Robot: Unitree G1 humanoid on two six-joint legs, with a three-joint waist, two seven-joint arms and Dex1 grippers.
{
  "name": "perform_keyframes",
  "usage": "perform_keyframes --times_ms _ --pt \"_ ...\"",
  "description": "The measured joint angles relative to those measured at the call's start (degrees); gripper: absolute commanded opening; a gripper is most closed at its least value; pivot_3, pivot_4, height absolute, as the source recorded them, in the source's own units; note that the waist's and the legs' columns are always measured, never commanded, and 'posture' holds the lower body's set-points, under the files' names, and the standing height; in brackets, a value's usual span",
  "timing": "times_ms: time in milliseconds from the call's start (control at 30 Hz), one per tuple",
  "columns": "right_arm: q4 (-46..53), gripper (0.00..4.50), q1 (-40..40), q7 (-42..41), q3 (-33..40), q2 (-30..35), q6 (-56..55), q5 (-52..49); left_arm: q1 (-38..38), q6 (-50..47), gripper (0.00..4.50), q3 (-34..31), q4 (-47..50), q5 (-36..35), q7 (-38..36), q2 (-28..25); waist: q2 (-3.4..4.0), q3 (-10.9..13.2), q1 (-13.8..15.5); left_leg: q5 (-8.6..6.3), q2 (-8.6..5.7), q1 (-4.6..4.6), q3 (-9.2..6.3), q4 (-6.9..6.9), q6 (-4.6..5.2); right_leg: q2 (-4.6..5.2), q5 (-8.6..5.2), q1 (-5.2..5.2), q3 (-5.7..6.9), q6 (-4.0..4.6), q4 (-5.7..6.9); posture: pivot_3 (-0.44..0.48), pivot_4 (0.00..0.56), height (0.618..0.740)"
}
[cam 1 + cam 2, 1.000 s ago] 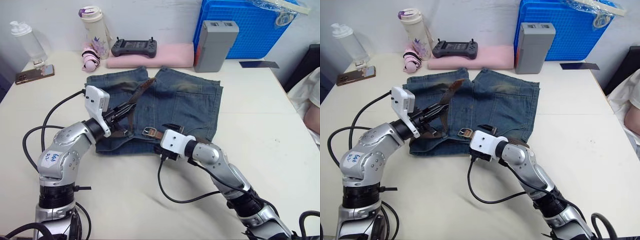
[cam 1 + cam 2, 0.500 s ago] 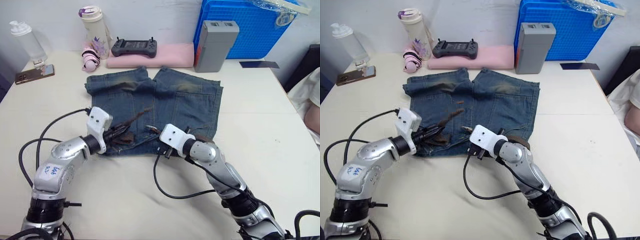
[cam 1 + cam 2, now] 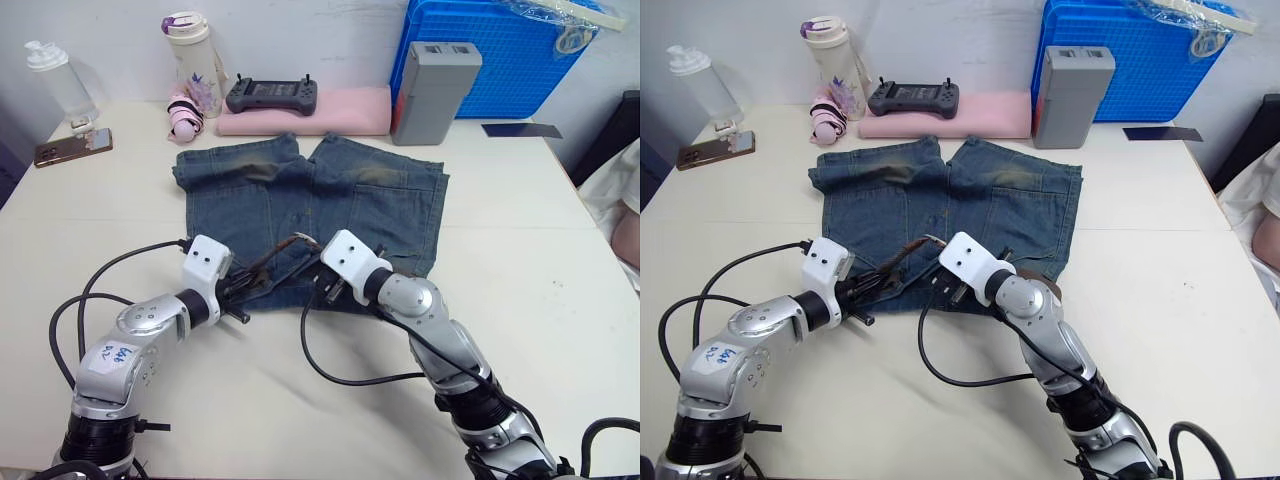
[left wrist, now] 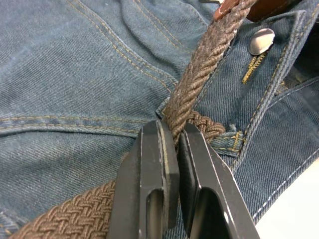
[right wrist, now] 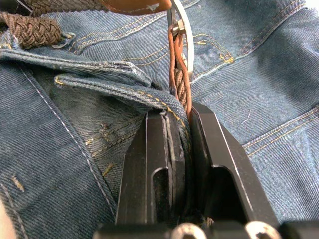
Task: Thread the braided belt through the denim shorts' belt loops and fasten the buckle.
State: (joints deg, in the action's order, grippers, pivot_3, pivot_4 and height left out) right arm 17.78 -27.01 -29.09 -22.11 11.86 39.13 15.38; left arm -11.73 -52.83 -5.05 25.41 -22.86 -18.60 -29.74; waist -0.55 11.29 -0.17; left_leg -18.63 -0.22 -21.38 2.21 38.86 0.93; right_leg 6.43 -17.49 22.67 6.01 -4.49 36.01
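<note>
belt at the waistband, buckle not yet fastened
shorts [image 3: 310,205] flat on table [image 3: 520,250]; belt [image 4: 197,84] lies on the near waistband. left gripper [image 4: 172,144] pinches the belt, right gripper [image 5: 179,124] clamps denim and strap below the buckle [image 5: 182,30]. fastening remains.

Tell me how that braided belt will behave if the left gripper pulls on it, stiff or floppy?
Probably floppy: the braided belt bends and doubles back where the left gripper pinches it. Its coarse weave looks grippy, so it likely won't slip from the fingers. Pulling may drag the soft denim shorts along, since the waistband already bunches there.
</note>
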Motion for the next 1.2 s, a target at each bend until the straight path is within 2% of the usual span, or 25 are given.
perform_keyframes --times_ms 700,1200 --pt "0.66 0.02 -0.69 1.11 -0.03 -0.09 0.94 -0.83 -4.18 -12.09 0.00 -0.79 0.82 -0.04 5.58 5.94 0.12 -0.08 0.22 0.00 -0.05 0.11 0.00 0.00 0.00 0.04 0.00 -0.09 -0.01 0.00 -0.02 0.000 0.150 0.712" --pt "2.36 0.02 -0.89 -0.14 -2.91 2.63 2.33 -0.57 -9.11 -13.28 0.00 2.72 -1.75 2.68 7.09 9.58 0.18 -0.13 1.01 0.00 -0.08 0.11 0.00 0.00 0.00 0.07 0.00 -0.10 0.01 0.00 -0.06 0.000 0.150 0.712"
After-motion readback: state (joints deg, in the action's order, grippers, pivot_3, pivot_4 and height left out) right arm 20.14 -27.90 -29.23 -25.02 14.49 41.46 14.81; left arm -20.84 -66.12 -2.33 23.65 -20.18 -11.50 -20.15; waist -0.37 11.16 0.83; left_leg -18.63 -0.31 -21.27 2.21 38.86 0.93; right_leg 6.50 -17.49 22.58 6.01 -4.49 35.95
